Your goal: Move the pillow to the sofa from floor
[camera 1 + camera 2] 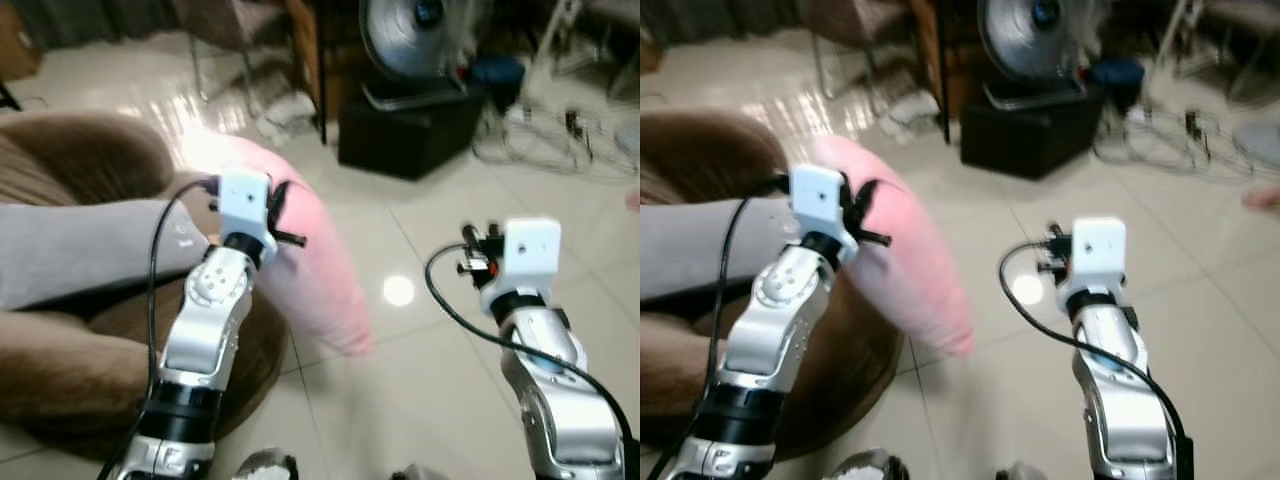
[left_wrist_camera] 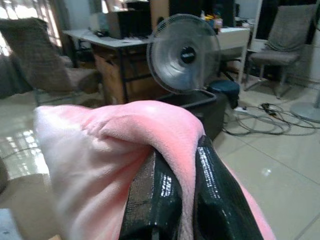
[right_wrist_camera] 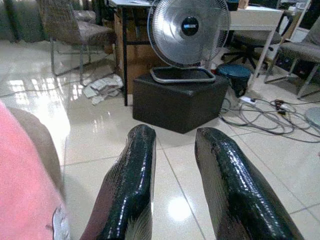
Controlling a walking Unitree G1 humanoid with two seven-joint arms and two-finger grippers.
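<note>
A: Pink plush filled the nip of the left gripper point(image 2: 185, 200). What was its condition?

B: The two black fingers point(image 2: 155, 200) were clamped narrowly on a fold of the pink pillow point(image 1: 300, 250), with fabric pinched between them. The pillow was held off the floor. Its upper part lay against the rim of the brown sofa point(image 1: 90, 150), and its lower end hung over the tiled floor point(image 1: 420, 350) beside the sofa.

A: And the right gripper point(image 3: 175, 170)?

B: It was held out above the bare tiles, well apart from the pillow. Its fingers stood parted, with nothing between them.

A: What else lay on the sofa?

B: A grey cushion point(image 1: 90, 250) lay across the seat, just beside the left arm point(image 1: 205, 330). A black cable point(image 1: 160, 260) ran from the wrist camera housing down along that arm.

A: Farther out?

B: A black box-shaped stand point(image 3: 175, 102) sat on the floor beyond both grippers, with a standing fan point(image 3: 189, 30) on top. Crumpled paper point(image 3: 102, 86) lay to its left. Loose cables point(image 3: 272, 117) were spread over the tiles to its right. Behind these stood a wooden desk point(image 2: 115, 55) and chairs point(image 2: 272, 60).
</note>
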